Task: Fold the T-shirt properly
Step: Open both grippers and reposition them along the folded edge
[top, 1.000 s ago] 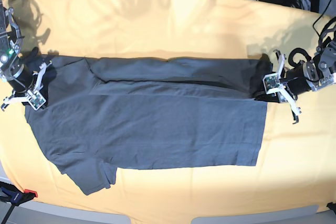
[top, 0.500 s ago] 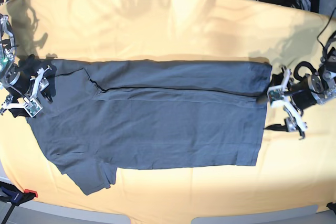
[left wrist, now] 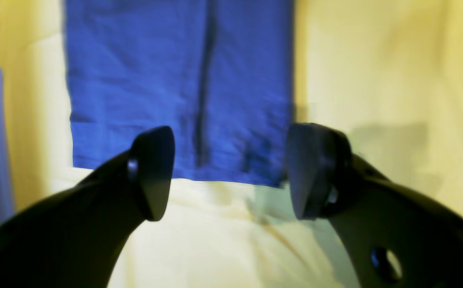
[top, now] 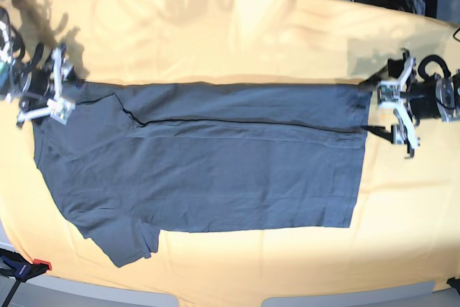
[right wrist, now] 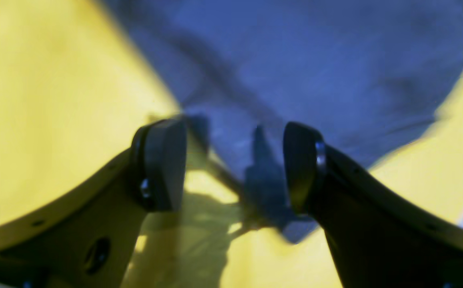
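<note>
Yellow cloth (top: 237, 34); both arms raised, fingers (left wrist: 153, 172) spread.

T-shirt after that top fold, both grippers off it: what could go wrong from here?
1. The T-shirt still has one sleeve splayed at the near corner; folding over it would likely leave a lump.
2. The folded flap's edge runs slightly slanted, so the next fold may come out skewed.
3. The open right gripper and left gripper sit beside the shirt ends and could snag them.

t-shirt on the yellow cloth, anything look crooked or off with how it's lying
Mostly tidy. The T-shirt lies flat on the yellow cloth with its far long edge folded over in a straight band. The near sleeve sticks out unfolded past the bottom edge, so the outline is lopsided.
</note>
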You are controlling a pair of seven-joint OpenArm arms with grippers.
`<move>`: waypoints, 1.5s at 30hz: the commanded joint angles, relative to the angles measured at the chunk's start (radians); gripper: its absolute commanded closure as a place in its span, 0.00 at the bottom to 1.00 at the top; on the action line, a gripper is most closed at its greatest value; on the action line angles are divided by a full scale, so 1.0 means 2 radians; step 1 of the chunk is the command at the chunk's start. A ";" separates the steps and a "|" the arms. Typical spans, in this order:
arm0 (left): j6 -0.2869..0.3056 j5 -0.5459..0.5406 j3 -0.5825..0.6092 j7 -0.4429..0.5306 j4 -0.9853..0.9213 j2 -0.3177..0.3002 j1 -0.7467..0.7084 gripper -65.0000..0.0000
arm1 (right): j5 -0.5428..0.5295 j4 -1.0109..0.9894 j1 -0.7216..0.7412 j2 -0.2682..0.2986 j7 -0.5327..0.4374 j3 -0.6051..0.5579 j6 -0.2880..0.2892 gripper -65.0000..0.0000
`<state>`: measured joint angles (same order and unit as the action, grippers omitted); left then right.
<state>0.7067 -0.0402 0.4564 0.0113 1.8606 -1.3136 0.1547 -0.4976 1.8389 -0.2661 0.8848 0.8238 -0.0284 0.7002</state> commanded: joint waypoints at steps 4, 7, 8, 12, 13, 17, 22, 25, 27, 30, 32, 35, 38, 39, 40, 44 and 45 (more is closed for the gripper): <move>-0.004 0.038 -0.007 0.008 0.003 -0.010 -0.015 0.32 | 0.090 0.006 -0.028 0.012 -0.040 0.007 -0.036 0.41; -0.004 0.049 -0.007 0.007 0.003 -0.008 -0.024 0.32 | 0.134 0.003 -0.044 0.012 -0.051 0.007 -0.055 0.41; -0.004 0.055 -0.007 0.007 0.003 -0.008 -0.029 0.32 | 0.149 0.001 -0.049 0.012 -0.058 0.007 -0.064 0.41; -0.004 0.078 -0.007 0.006 0.002 -0.008 -0.039 0.32 | 0.189 -0.031 -0.054 0.012 -0.070 0.007 -0.110 0.41; -0.004 0.078 -0.007 0.006 0.002 -0.008 -0.038 0.32 | 0.194 -0.041 -0.053 0.012 -0.073 0.007 -0.114 0.41; -0.019 0.078 -0.007 0.006 0.002 -0.008 -0.038 0.32 | 0.201 -0.061 -0.050 0.013 -0.085 0.007 -0.124 0.41; -0.025 0.078 -0.007 0.003 0.002 -0.008 -0.038 0.32 | 0.218 -0.061 -0.050 0.012 -0.102 0.007 -0.149 0.41; -0.027 0.078 -0.007 0.002 0.002 -0.008 -0.038 0.32 | 0.240 -0.062 -0.050 0.012 -0.106 0.007 -0.166 0.44; -0.039 0.078 -0.007 0.002 0.002 -0.008 -0.038 0.32 | 0.235 -0.071 -0.050 0.012 -0.122 0.006 -0.164 0.49; -0.058 0.078 -0.007 -0.003 0.002 -0.008 -0.038 0.32 | 0.236 -0.092 -0.045 0.012 -0.151 0.006 -0.156 0.49; -0.058 0.078 -0.007 -0.006 0.002 -0.008 -0.038 0.32 | 0.234 -0.096 -0.033 0.012 -0.150 0.006 -0.138 0.49; -0.058 0.078 -0.007 -0.006 0.002 -0.008 -0.038 0.32 | 0.234 -0.096 -0.021 0.012 -0.155 0.006 -0.122 0.51; -0.058 0.078 -0.007 -0.006 0.002 -0.008 -0.038 0.32 | 0.234 -0.096 -0.018 0.012 -0.162 0.006 -0.130 0.75; -0.058 0.078 -0.007 -0.006 0.002 -0.008 -0.038 0.32 | 0.234 -0.096 -0.018 0.012 -0.162 0.006 -0.131 0.88; -0.058 0.078 -0.007 -0.006 0.002 -0.008 -0.038 0.32 | 0.234 -0.096 -0.018 0.012 -0.161 0.006 -0.131 1.00; -0.060 0.078 -0.007 -0.006 0.002 -0.008 -0.038 0.32 | 0.236 -0.096 -0.018 0.012 -0.160 0.006 -0.154 1.00; -0.060 0.078 -0.007 -0.006 0.002 -0.008 -0.038 0.32 | 0.236 -0.096 -0.018 0.013 -0.160 0.006 -0.165 1.00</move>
<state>0.6018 0.1211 0.4561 -0.0082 1.8580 -1.3022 0.0639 -0.0334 1.6367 -0.3153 0.8837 0.5076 -0.0261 0.3832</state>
